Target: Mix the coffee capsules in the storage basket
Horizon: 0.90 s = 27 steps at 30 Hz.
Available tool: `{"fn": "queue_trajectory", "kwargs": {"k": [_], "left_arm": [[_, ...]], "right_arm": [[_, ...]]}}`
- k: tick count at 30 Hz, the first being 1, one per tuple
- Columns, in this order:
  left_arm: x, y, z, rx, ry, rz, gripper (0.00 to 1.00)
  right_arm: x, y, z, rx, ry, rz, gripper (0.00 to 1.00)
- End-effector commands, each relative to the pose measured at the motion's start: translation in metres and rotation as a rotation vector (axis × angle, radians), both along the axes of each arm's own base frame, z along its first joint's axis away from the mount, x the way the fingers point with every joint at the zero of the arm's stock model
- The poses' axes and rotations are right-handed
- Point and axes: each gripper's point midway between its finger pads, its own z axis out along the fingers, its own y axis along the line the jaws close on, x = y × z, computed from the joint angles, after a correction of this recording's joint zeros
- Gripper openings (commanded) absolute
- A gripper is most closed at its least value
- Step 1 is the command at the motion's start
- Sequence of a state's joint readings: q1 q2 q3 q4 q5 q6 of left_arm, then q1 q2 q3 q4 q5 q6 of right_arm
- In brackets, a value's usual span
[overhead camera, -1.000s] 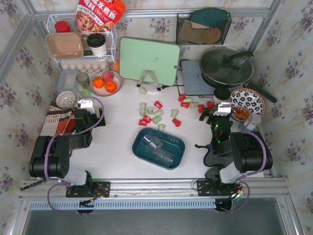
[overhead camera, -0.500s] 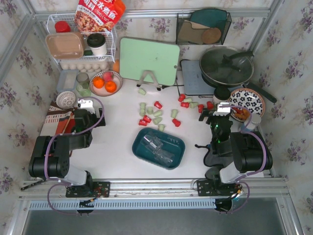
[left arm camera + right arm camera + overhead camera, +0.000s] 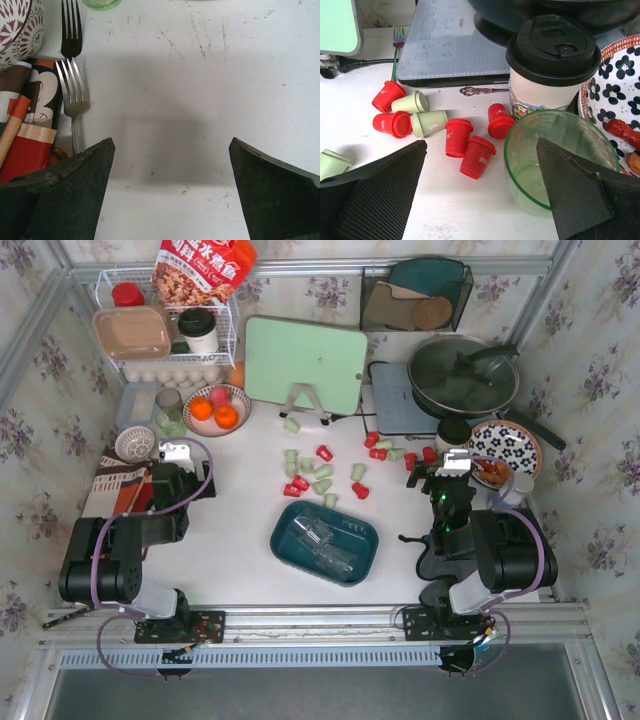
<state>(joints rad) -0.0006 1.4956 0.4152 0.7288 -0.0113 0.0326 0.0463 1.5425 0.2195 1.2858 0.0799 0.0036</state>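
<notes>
Lying loose on the white table (image 3: 240, 510), the coffee capsules (image 3: 312, 475) sit in two scatters beyond the storage basket (image 3: 278, 540), none visibly inside it. Gathering and mixing both look undone. The right gripper (image 3: 481, 144) hovers near one red-and-green cluster, fingers wide apart and empty. The left gripper (image 3: 170, 150) gapes likewise over bare tabletop.

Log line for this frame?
task: not begun | left fingers: open, over table | right fingers: open, nothing held | coffee capsules: scattered on table | storage basket: no capsules seen inside
</notes>
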Motion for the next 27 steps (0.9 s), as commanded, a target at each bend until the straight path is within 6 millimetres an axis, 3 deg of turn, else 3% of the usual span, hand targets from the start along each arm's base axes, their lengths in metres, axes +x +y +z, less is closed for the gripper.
{"fn": "queue_trajectory", "kwargs": {"k": [1,5,10,15,19,27], "left_arm": [[0.005,0.000,0.007,0.000,-0.028,0.002,1.00],[0.005,0.000,0.007,0.000,-0.029,0.002,1.00],[0.005,0.000,0.007,-0.001,-0.027,0.001,1.00],[0.005,0.000,0.007,0.000,-0.027,-0.001,1.00],[0.006,-0.001,0.009,-0.003,-0.026,-0.005,1.00],[-0.001,-0.010,0.065,-0.085,0.053,0.001,1.00]], "right_arm": [[0.000,-0.002,0.002,0.014,-0.009,-0.016,1.00],[-0.001,-0.001,0.004,0.010,-0.012,-0.009,1.00],[-0.016,-0.010,0.035,0.037,-0.071,-0.090,1.00],[-0.014,-0.018,0.044,0.129,0.037,-0.176,1.00],[-0.009,-0.010,0.053,0.147,0.096,-0.181,1.00],[-0.011,0.006,0.059,0.127,0.182,-0.161,1.00]]}}
